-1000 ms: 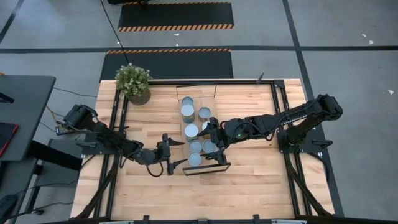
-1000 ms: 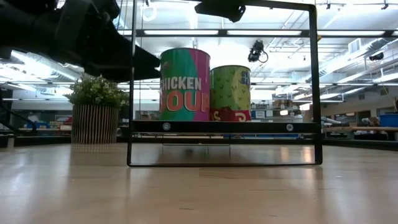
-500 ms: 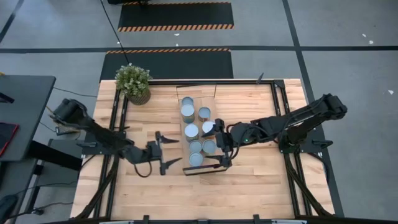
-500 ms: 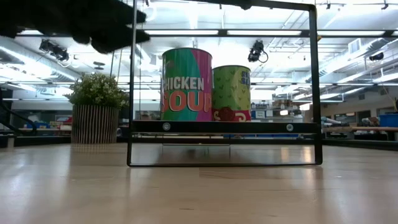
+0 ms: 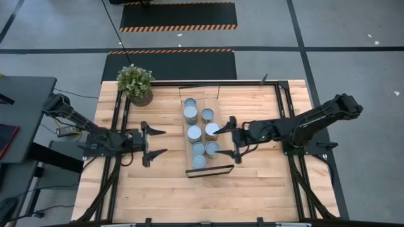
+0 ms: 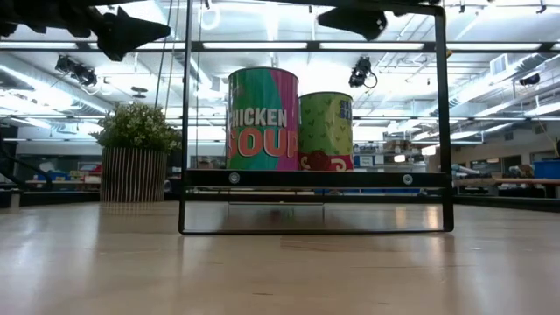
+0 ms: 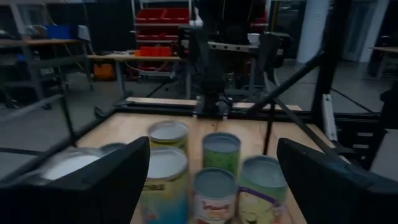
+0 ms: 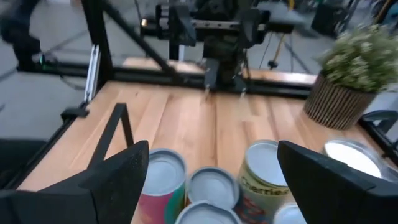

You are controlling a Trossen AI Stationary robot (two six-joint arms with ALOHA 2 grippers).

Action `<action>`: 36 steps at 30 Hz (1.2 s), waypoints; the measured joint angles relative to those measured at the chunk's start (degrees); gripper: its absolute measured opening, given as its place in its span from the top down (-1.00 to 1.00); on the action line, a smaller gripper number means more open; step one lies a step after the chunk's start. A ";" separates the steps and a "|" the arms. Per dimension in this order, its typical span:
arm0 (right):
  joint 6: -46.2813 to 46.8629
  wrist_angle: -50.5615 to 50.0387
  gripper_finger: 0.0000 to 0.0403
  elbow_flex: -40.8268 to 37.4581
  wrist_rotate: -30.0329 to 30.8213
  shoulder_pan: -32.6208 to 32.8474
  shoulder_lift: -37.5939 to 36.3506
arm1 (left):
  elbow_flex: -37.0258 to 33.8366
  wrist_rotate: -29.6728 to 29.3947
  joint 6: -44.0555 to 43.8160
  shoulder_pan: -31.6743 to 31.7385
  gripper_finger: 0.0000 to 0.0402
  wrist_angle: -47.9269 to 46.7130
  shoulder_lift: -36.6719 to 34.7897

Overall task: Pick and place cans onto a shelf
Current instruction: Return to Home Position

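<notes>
Several cans with silvery tops stand upright on the light-wood shelf at the table's middle. The low view shows a pink-and-green soup can and a green can on the shelf board. My left gripper is open and empty, left of the shelf and above the table. My right gripper is open and empty, its fingertips over the shelf's right edge. Each wrist view looks at the cans between open fingers.
A potted green plant stands at the table's far left, beside the shelf's far end. The shelf's black end frame rises at its near end. Bare wooden tabletop lies at the near side.
My left gripper has drawn back from the shelf's near end toward the table's left edge, fingers open throughout. My right gripper has drawn back toward the table's right edge. The cans stay on the shelf.
</notes>
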 joint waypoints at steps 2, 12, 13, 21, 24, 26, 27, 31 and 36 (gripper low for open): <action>0.25 3.73 -0.80 -3.65 0.00 -0.77 -2.65 | 0.00 -1.20 1.18 0.00 -0.77 -2.44 -2.96; 0.06 16.12 -0.80 -19.49 -0.02 -5.27 -15.68 | -2.14 1.89 8.35 1.04 -0.77 0.10 -9.94; 0.34 16.83 -0.80 -20.77 -0.01 -5.80 -17.00 | -3.14 3.40 7.41 1.74 -0.77 1.88 -9.81; 2.30 19.67 -0.80 -29.44 0.19 -9.32 -27.01 | -8.22 4.15 1.73 5.41 -0.77 2.59 -10.83; 2.34 19.50 -0.80 -32.03 0.12 -10.26 -31.63 | -8.15 3.16 7.43 5.64 -0.74 2.60 -15.23; 2.40 19.46 -0.80 -33.80 0.13 -10.67 -35.26 | -8.10 2.05 10.26 5.64 -0.70 1.40 -18.99; 2.48 19.36 -0.79 -34.75 0.21 -10.89 -37.14 | -8.09 1.84 11.20 5.65 -0.68 0.09 -20.86; 2.76 17.43 -0.80 -38.68 2.27 -11.87 -44.68 | -8.09 1.67 11.87 5.66 -0.58 -6.10 -27.40; 3.66 15.17 -0.79 -41.62 1.44 -14.00 -52.13 | -8.88 1.84 11.55 5.66 -0.47 -9.89 -32.78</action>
